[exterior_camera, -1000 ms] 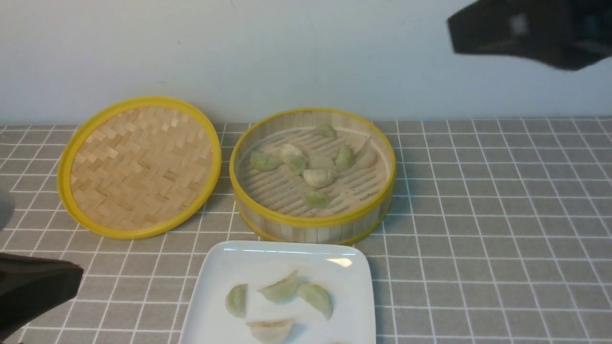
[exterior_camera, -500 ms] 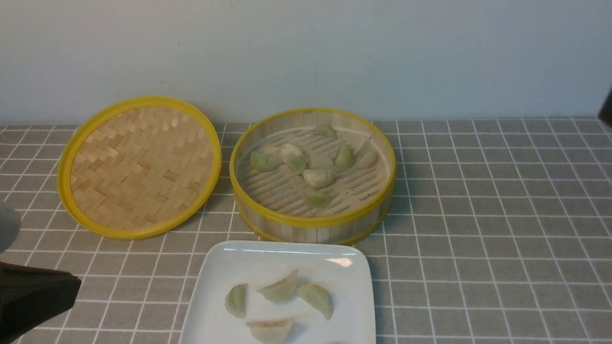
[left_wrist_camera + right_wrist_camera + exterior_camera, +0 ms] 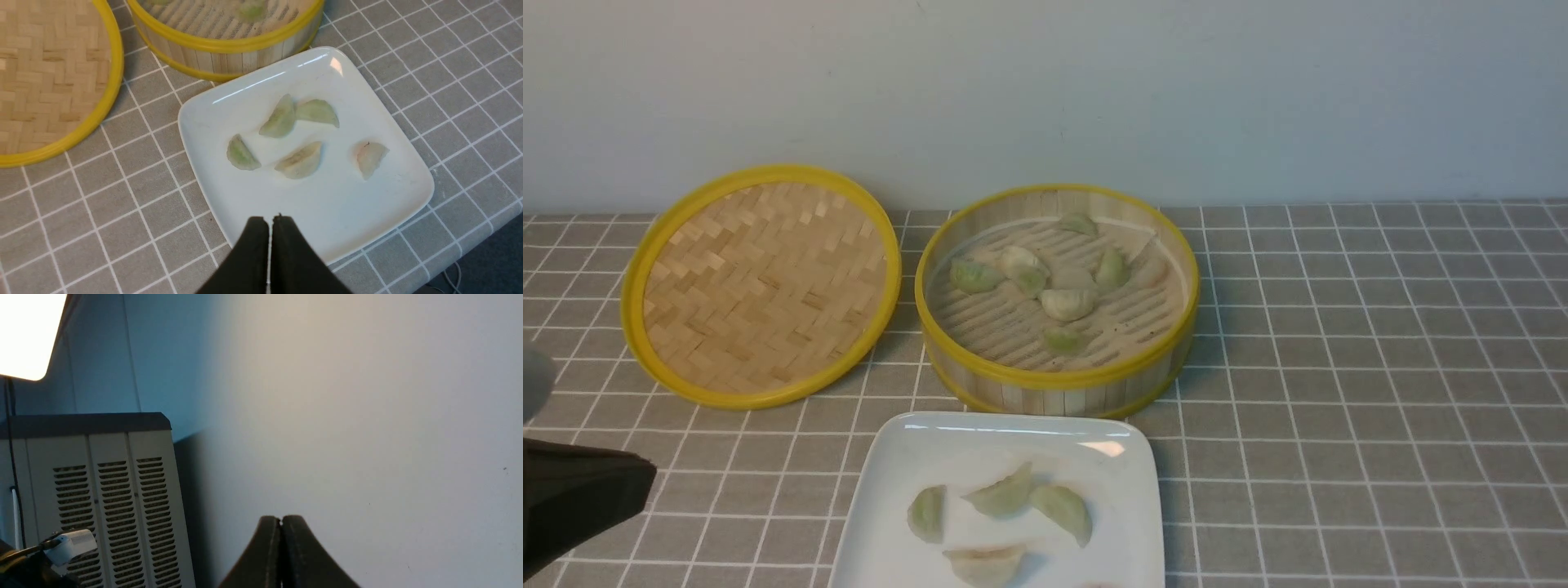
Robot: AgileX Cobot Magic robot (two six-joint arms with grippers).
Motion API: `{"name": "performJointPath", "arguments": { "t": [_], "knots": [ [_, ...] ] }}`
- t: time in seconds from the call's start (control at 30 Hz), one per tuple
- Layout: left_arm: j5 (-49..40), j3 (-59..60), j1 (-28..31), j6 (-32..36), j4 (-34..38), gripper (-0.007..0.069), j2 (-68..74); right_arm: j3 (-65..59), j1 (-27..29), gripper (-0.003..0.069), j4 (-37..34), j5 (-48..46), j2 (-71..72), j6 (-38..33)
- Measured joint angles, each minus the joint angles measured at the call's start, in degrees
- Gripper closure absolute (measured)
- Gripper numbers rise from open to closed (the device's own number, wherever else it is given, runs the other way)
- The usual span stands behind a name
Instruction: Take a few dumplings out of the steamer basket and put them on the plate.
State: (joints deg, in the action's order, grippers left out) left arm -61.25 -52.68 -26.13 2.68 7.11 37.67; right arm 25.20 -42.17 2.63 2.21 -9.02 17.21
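White plate (image 3: 327, 212) holds five dumplings (image 3: 301, 160); left pincer (image 3: 269, 220) and right pincer (image 3: 281, 520) are pressed together, empty, the right gone from the front view's upper right, so the transfer looks finished.

A staged lab tabletop is suggested by the grey white-gridded tablecloth (image 3: 1339, 367), the bare pale wall (image 3: 1045, 82) and a beige vented equipment cabinet (image 3: 102, 498).

1. The steamer basket (image 3: 1058, 384) is open from above; its upright wall rings the dumplings (image 3: 1066, 304).
2. The lid (image 3: 760, 286) crowds its left side.
3. The plate (image 3: 931, 445) sits close in front, perhaps touching the basket.
4. To the right, the checked cloth (image 3: 1380, 367) gives broad passage.
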Motion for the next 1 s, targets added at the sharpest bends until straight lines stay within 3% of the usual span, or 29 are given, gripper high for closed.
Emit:
{"name": "performJointPath", "arguments": {
  "t": [0.3,0.63,1.0],
  "knots": [
    [0.9,0.0,0.0,-1.1,-0.6,0.0629,-7.0,0.0,0.0,0.0673,0.0,-0.1,0.2,0.0],
    [9.0,0.0,0.0,-3.7,-1.1,0.0629,-20.0,0.0,0.0,0.0673,0.0,-0.2,0.2,0.0],
    [9.1,0.0,0.0,-3.8,-1.1,0.0629,-21.0,0.0,0.0,0.0673,0.0,-0.2,0.2,0.0]
  ]
}}
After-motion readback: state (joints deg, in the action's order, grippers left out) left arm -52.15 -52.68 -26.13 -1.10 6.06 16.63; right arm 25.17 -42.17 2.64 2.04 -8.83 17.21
